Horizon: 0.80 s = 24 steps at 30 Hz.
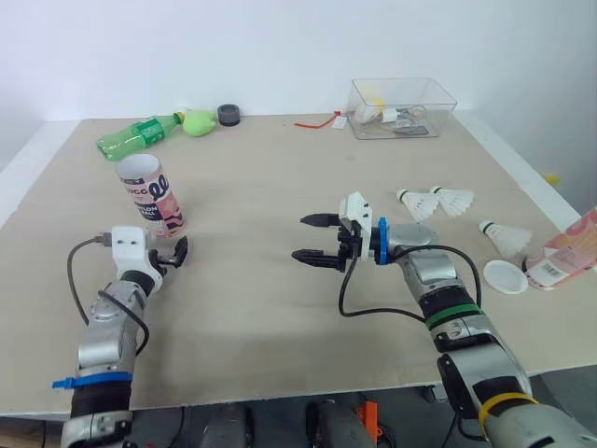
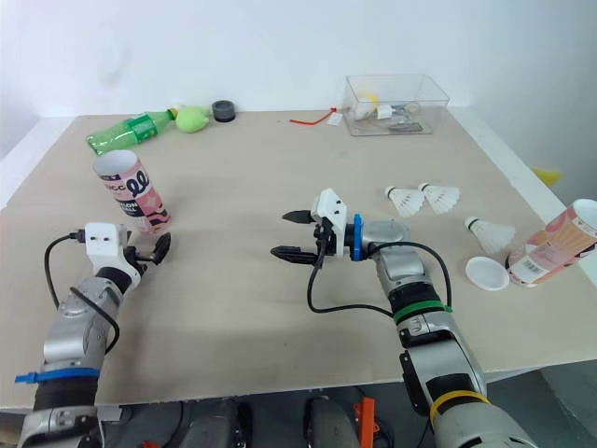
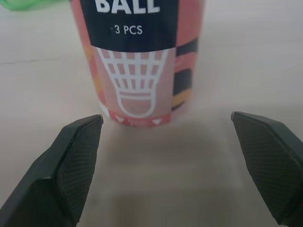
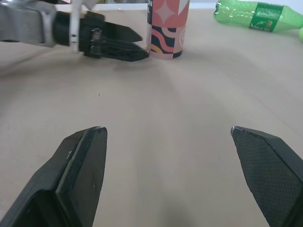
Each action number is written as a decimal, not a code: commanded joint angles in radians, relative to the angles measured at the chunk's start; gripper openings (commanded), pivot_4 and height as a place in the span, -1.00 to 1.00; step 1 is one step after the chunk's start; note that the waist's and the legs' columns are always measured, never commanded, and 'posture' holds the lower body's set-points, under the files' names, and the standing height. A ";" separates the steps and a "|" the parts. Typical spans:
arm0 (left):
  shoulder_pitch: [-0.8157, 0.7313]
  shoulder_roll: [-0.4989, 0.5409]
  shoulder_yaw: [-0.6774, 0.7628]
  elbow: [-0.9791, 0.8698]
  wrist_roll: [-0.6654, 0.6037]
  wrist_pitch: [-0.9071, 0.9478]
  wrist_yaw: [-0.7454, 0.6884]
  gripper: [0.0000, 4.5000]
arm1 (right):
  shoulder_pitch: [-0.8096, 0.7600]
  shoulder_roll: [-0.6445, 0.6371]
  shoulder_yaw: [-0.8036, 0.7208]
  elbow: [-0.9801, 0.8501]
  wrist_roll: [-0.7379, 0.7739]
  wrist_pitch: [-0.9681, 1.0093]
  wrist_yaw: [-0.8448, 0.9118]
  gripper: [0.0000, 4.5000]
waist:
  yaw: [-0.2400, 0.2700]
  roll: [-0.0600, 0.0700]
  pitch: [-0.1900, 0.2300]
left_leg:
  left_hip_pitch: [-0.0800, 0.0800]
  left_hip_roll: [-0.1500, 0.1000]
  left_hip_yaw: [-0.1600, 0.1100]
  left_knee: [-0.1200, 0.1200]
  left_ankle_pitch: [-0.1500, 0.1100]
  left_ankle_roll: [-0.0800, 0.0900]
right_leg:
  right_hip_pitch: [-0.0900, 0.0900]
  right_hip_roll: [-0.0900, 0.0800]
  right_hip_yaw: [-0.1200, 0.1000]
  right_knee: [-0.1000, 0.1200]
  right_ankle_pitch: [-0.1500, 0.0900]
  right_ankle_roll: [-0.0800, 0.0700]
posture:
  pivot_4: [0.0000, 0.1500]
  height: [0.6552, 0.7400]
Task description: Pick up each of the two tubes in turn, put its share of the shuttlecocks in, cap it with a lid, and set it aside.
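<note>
A pink patterned tube (image 1: 151, 194) stands upright with its top open on the left of the table. My left gripper (image 1: 173, 252) is open just in front of its base; in the left wrist view the tube (image 3: 142, 61) sits a little beyond the spread fingers (image 3: 75, 156), untouched. A second pink tube (image 1: 564, 252) stands at the table's right edge, with a white lid (image 1: 505, 276) beside it. Three shuttlecocks (image 1: 417, 203), (image 1: 454, 199), (image 1: 504, 237) lie on the right. My right gripper (image 1: 300, 238) is open and empty at mid-table, pointing left.
A green plastic bottle (image 1: 140, 135) lies at the back left beside a green object (image 1: 198, 122) and a dark round cap (image 1: 229, 114). A clear plastic box (image 1: 401, 107) stands at the back right, with a red strip (image 1: 317, 121) next to it.
</note>
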State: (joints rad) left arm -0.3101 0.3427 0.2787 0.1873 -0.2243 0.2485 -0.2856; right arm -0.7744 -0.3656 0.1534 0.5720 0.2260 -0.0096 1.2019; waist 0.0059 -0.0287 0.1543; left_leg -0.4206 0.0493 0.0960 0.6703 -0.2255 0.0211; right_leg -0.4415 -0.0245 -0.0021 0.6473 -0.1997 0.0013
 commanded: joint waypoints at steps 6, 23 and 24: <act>-0.129 0.067 -0.007 0.216 0.027 -0.123 -0.052 1.00 | 0.029 -0.039 -0.037 -0.097 0.007 0.014 -0.035 0.99 | 0.000 0.000 0.000 | 0.000 0.001 0.000 0.000 0.000 0.000 | 0.000 0.000 0.000 0.000 0.000 0.000 | 1.00 1.00; -0.419 0.134 -0.052 0.765 0.069 -0.383 -0.234 0.65 | 0.054 -0.078 -0.044 -0.147 0.012 0.032 -0.055 1.00 | -0.001 0.000 0.000 | 0.000 -0.001 0.004 0.000 0.000 -0.001 | -0.001 0.000 0.001 0.000 0.000 0.000 | 1.00 1.00; -0.425 0.134 -0.052 0.781 0.070 -0.391 -0.239 0.45 | 0.055 -0.080 -0.044 -0.152 0.014 0.035 -0.055 1.00 | -0.001 0.000 0.000 | 0.000 -0.001 0.004 0.000 0.000 -0.001 | -0.001 0.000 0.001 0.000 0.000 0.000 | 1.00 1.00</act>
State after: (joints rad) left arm -0.7194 0.4588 0.2246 0.9502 -0.1557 -0.1158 -0.5106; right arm -0.7155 -0.4345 0.1434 0.4642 0.2246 0.0258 1.1507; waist 0.0053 -0.0288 0.1544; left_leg -0.4208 0.0486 0.1004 0.6700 -0.2257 0.0203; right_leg -0.4422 -0.0245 -0.0016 0.6473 -0.1998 0.0017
